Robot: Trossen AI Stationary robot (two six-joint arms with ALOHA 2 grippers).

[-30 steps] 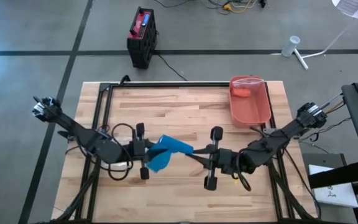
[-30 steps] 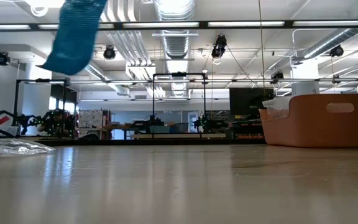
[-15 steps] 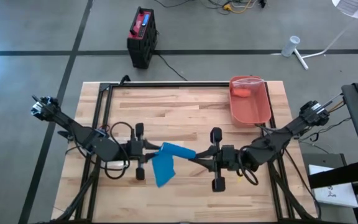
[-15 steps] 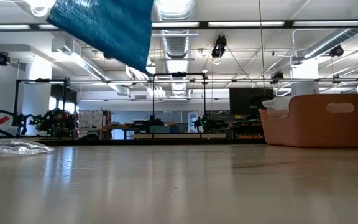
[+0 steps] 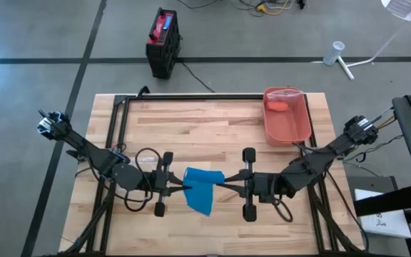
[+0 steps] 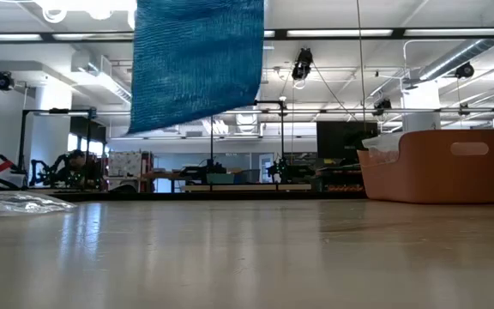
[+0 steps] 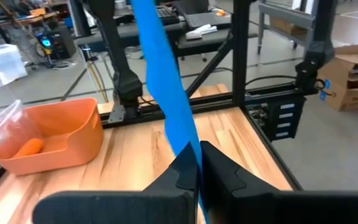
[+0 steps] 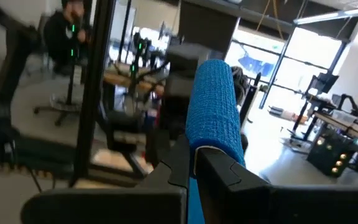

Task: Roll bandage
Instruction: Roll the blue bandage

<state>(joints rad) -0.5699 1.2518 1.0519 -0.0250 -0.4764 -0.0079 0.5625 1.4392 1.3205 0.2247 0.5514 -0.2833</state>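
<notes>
The blue bandage (image 5: pixel 200 187) hung in the air above the front middle of the wooden table (image 5: pixel 212 128). The two arms held it up between them.

The left gripper (image 5: pixel 180 185) was closed tight on the left edge of the bandage. In the left wrist view, its two dark fingers (image 7: pixel 222 169) were pressed together with the blue strip (image 7: pixel 166 81) pinched between them.

The right gripper (image 5: pixel 227 187) was closed on the right edge. In the right wrist view, its fingers (image 8: pixel 219 171) were shut on the bandage (image 8: pixel 215 109), which stood up past them.

From the low view, the bandage (image 6: pixel 197 62) hung down like a flat blue sheet and did not touch the table.

An orange bin (image 5: pixel 287 118) sat at the back right corner of the table, well apart from the bandage.
</notes>
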